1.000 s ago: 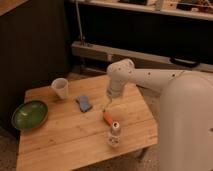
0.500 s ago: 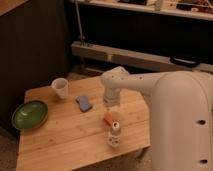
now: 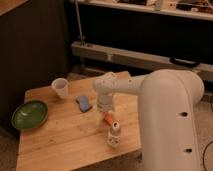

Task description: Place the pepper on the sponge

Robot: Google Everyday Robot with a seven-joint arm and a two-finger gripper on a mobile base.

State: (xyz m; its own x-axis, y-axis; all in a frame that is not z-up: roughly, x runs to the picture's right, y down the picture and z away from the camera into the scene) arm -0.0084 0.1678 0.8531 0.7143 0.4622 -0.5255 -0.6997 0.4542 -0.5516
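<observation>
Wooden desk [image 3: 60, 142] carries the sponge [image 3: 84, 103] and, nearby, the pepper [image 3: 108, 119], with the gripper [image 3: 102, 110] down beside the pepper, still open and holding nothing.

Wooden table [image 3: 60, 145] holds bowl [image 3: 29, 114], cup [image 3: 60, 88], sponge [image 3: 84, 103], pepper [image 3: 108, 119], bottle [image 3: 114, 134]; hand [image 3: 102, 112] beside pepper.

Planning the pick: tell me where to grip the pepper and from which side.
Grip the pepper across its slim middle, coming straight down, since it is a long thin body that appears to lie flat on the table. The gripper hangs right at it and hides part of it. The bottle crowds the near side.
</observation>
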